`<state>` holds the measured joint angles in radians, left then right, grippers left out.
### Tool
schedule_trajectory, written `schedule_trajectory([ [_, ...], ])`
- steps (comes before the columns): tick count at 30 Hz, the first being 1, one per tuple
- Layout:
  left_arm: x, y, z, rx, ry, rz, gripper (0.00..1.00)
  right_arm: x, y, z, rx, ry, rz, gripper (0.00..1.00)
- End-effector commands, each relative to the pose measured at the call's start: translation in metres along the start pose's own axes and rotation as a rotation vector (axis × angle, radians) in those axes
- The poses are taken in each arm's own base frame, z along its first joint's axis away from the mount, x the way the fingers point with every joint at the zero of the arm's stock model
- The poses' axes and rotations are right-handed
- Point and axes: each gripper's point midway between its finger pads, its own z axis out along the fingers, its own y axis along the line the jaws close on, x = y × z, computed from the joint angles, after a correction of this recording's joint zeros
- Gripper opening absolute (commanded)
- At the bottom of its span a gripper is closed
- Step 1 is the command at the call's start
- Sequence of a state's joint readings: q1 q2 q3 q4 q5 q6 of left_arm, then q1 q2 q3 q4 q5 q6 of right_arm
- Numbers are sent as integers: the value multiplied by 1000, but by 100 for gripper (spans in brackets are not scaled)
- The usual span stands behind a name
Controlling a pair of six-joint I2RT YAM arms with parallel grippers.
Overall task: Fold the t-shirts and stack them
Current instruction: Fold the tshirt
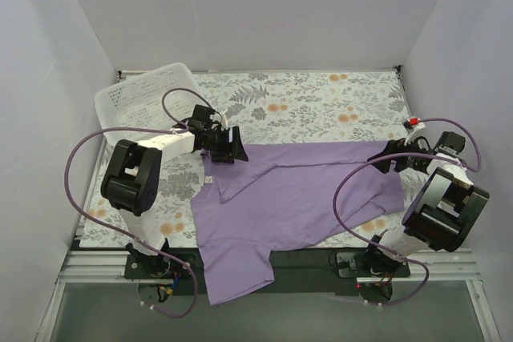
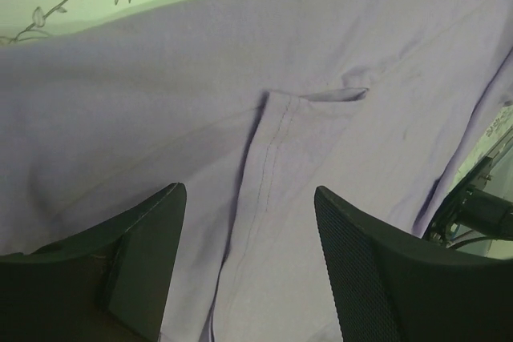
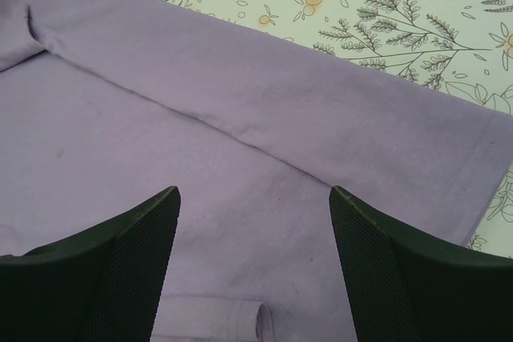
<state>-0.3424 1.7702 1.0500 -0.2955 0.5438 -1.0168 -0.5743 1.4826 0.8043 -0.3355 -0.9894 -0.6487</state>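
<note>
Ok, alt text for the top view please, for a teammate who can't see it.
A purple t-shirt lies partly folded across a floral table, one part draping over the near edge. The left gripper hovers at its far-left corner and the right gripper at its right end; a white basket sits far left.

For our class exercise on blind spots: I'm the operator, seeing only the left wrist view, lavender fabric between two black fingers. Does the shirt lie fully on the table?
Observer: No. The near-left part of the plain lavender-purple cotton t-shirt spills past the near edge of the floral-printed table.
Operator: And the right gripper?
Observer: The right gripper is open above the shirt's right end, holding nothing.
</note>
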Motion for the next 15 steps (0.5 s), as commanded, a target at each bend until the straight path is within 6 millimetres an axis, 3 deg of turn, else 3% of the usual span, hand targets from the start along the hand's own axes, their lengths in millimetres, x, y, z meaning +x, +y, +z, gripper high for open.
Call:
schedule_trajectory([
  [1, -13, -23, 0, 63, -7, 56, 63, -11, 9, -3, -36, -22, -15, 82],
  [8, 9, -22, 19, 48, 73, 61, 56, -6, 8, -1, -42, -14, 1, 82],
  [15, 17, -23, 27, 24, 96, 73, 51, -5, 8, -1, -41, -12, 2, 83],
])
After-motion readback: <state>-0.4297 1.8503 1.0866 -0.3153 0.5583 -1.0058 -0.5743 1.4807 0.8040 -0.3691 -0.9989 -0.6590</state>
